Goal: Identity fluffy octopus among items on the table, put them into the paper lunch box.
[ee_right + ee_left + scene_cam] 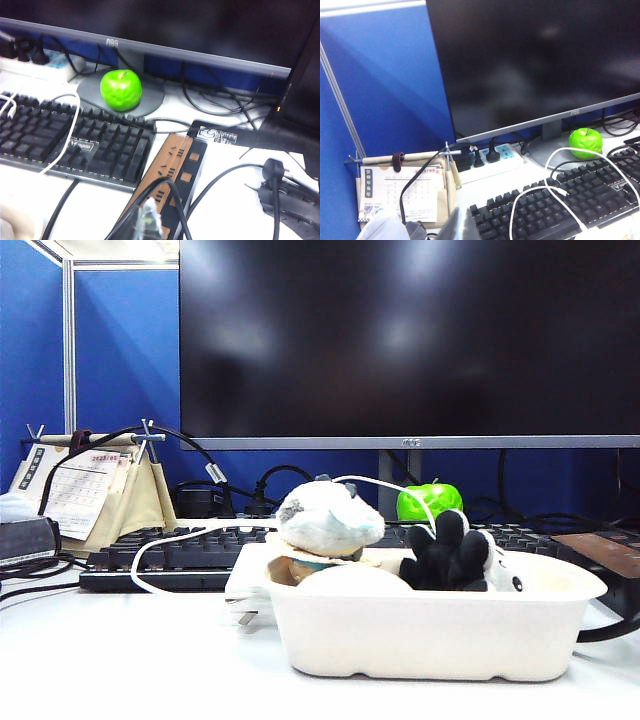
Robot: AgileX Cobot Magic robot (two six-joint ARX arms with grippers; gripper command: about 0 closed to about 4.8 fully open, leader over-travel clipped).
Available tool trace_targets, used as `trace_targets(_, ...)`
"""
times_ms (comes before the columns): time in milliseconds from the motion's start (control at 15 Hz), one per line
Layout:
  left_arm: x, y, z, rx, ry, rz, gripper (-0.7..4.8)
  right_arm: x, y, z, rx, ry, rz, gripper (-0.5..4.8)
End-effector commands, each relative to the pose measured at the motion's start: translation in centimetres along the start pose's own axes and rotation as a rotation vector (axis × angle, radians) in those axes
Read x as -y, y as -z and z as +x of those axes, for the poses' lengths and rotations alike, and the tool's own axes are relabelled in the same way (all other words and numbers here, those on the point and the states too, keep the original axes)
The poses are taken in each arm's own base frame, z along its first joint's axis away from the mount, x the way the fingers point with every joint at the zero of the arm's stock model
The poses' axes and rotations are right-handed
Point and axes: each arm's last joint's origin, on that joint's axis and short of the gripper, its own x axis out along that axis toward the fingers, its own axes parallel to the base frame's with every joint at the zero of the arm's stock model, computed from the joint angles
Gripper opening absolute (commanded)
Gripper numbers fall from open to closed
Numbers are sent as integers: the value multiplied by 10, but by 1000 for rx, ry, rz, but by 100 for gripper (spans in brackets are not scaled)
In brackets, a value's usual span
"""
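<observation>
Octopus (452,552) already sits in the right half of the lunch box (430,625) on the desk (120,660), soft and light, so pinch its plump head if you reposition; right end effector (148,220) is closed and empty, left end effector (462,226) also closed and empty.

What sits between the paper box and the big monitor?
In the exterior view, a black keyboard and a green apple lie between the paper lunch box and monitor.
</observation>
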Motion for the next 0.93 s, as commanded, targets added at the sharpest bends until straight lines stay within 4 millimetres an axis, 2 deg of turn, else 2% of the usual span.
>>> trace_targets(67,0,2,0,-28,5,1,-5,0,-1,-1,4,-3,1,-6)
trace_targets(666,1,5,0,-57,10,0,-5,0,-1,-1,4,-1,1,-6)
trace_targets(932,-1,22,6,-132,-65,-163,-5,0,-1,-1,4,-1,1,-6)
